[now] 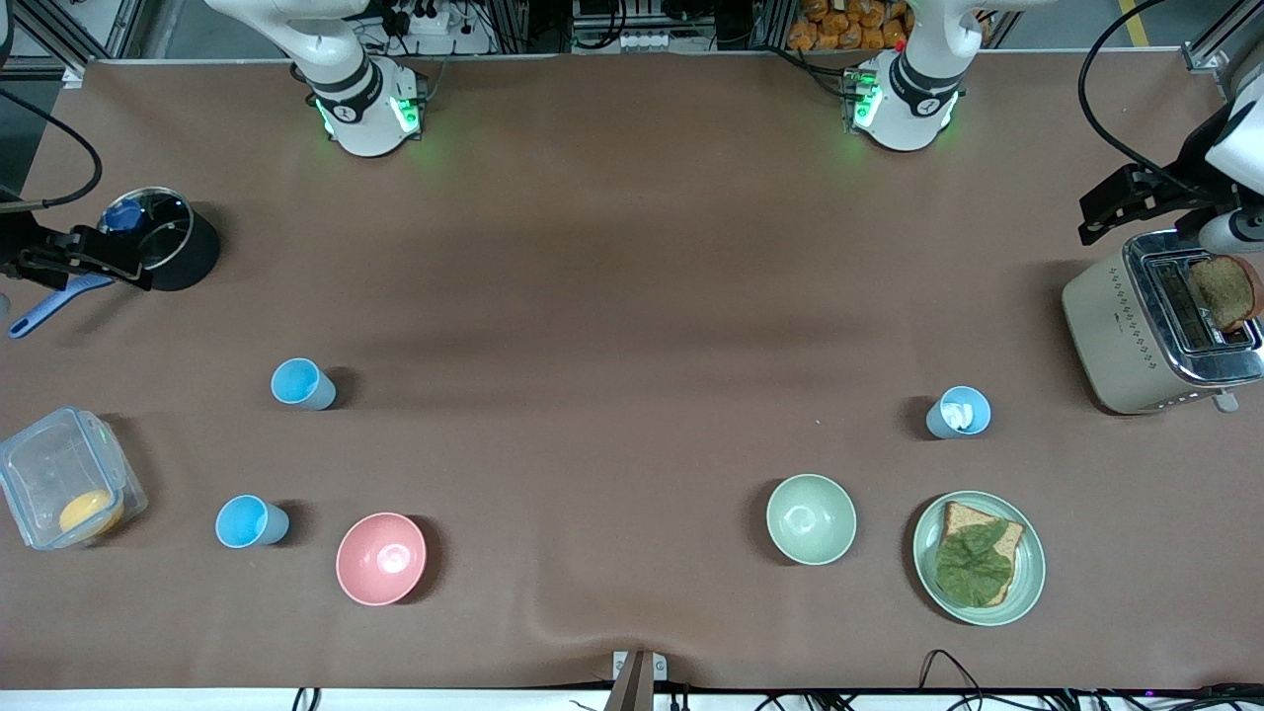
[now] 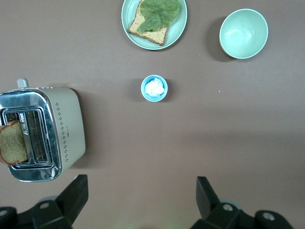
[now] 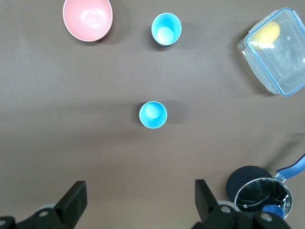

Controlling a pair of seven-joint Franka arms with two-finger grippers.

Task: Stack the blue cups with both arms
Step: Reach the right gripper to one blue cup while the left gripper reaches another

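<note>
Both sets of jaws gape wide and hold nothing. The left gripper (image 2: pixel 140 200) hangs over bare bench near a blue cup (image 2: pixel 154 88) with something white inside; the right gripper (image 3: pixel 140 202) hangs over bench near two empty blue cups (image 3: pixel 153 115) (image 3: pixel 166 29), all upright, unstacked.

Both arms cut off by front view's top edge, claws in that view. White stuff in cup (image 1: pixel 959 412) nr toaster (image 1: pixel 1155 326): can't tell what. Pot (image 3: pixel 259 193) partly cropped in right wrist view.
</note>
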